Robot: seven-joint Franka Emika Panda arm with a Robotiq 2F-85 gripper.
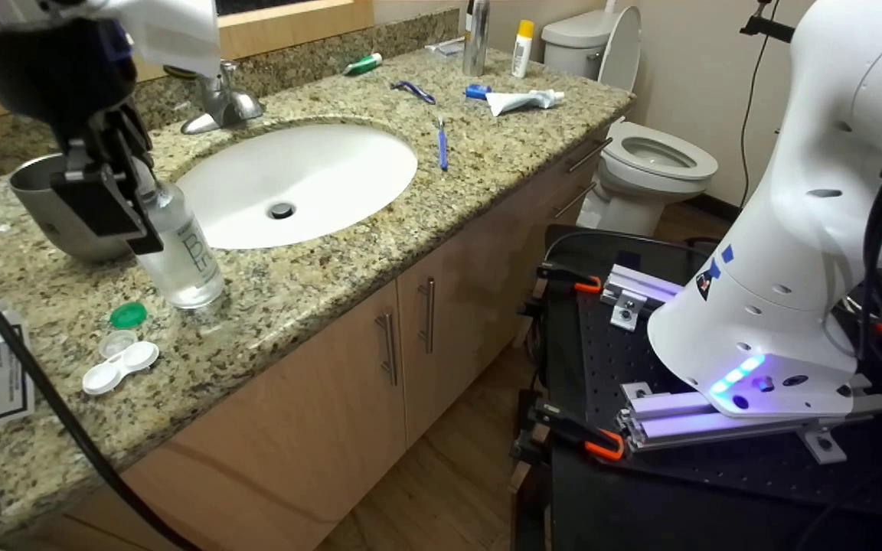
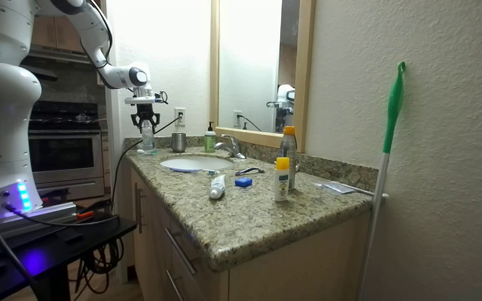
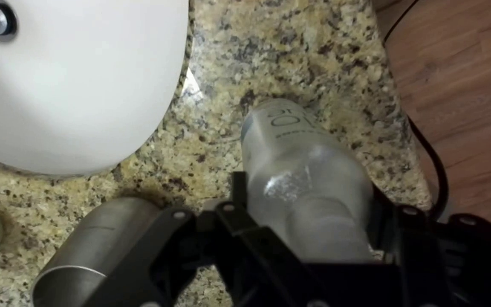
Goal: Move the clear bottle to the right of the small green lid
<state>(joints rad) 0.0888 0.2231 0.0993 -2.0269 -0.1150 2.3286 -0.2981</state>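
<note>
The clear bottle (image 1: 188, 256) is upright at or just above the counter; I cannot tell if its base touches. In that exterior view the small green lid (image 1: 129, 314) lies flat to the left of its base, with a gap between. My gripper (image 3: 308, 192) has one black finger on each side of the bottle's shoulder, both against it. The bottle also fills the middle of the wrist view (image 3: 288, 162), its cap end hidden by the gripper body. In an exterior view the gripper (image 2: 147, 130) points down over the bottle (image 2: 147, 143). The lid is hidden in the wrist view.
A steel cup (image 1: 66, 214) stands close behind the gripper. A white oblong case (image 1: 121, 367) and a clear disc (image 1: 117, 343) lie near the lid. The sink (image 1: 349, 191) is beside the bottle. A green soap bottle (image 2: 210, 141) stands by the faucet (image 2: 234, 146). A black cable (image 1: 58, 413) crosses the counter's front.
</note>
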